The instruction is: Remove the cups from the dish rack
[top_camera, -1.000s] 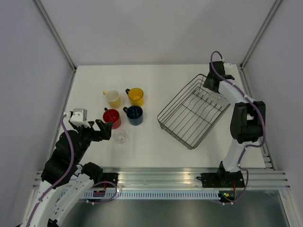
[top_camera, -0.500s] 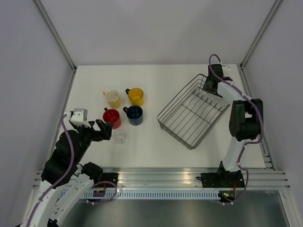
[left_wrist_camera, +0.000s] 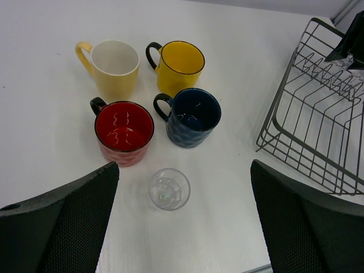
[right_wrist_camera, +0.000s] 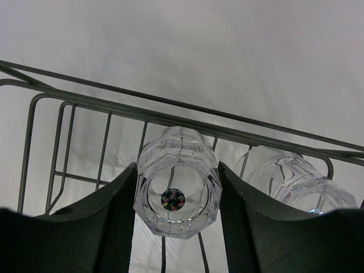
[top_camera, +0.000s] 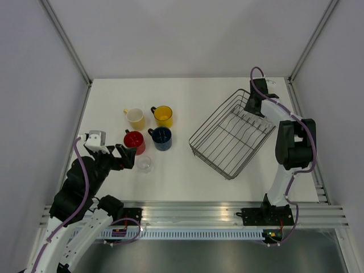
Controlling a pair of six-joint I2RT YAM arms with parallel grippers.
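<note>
The white table holds the dish rack; the right gripper reaches into its far corner. The left gripper gapes wide and empty above four mugs and a small glass. The right fingers squeeze a clear tumbler by its sides, inside the rack. It looks light, slippery and breakable.

Top external: high at the near side, looks down on the whole table. Left wrist: mid-range, tilted down at red mug, dish rack at right edge; top view shares both. Right wrist: close-up of glass tumbler in rack.
</note>
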